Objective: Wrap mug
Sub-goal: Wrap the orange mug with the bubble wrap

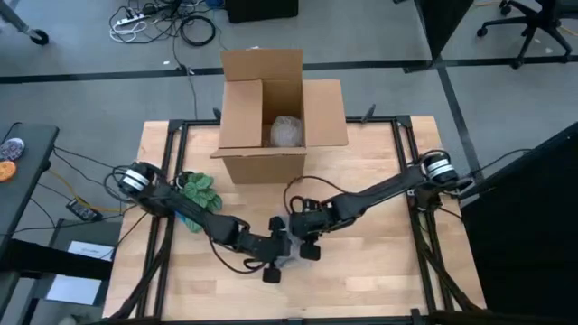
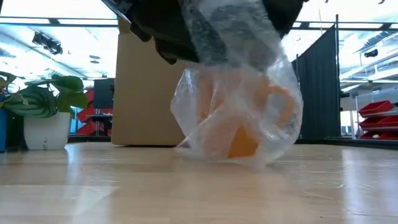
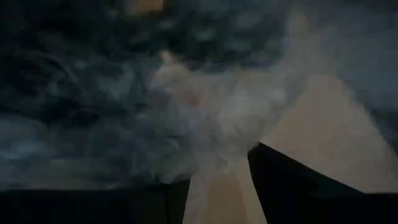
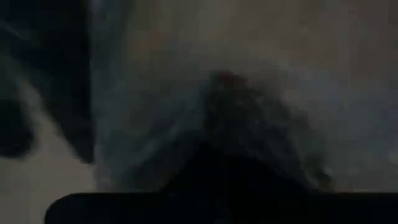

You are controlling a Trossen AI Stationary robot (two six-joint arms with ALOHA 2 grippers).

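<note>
mug [image 2: 239, 118]: orange, inside clear bubble wrap [image 2: 273, 68], sitting on the desk [image 2: 93, 186] near its front middle, handle side visible through the film
left gripper [image 1: 274, 246]: reached in from the left, right at the bundle; left wrist view shows wrap bunched against its fingers; jaws state cannot tell
right gripper [image 1: 305, 236]: pressed in from the other side of the bundle; right wrist view is all wrap and dark; jaws cannot tell either
why held so: likely both arms pinch the film from opposite sides above the mug to gather the loose ends shut
step: judged mid-wrap, film already round the mug, top not closed
low view only: shows mug colour and that the bundle touches the desk; arms hide this from above
high view only: shows which arm is which, plus open cardboard box [image 1: 262, 117] behind with a wrapped lump inside, and potted plant [image 1: 199, 188] by the left arm
</note>
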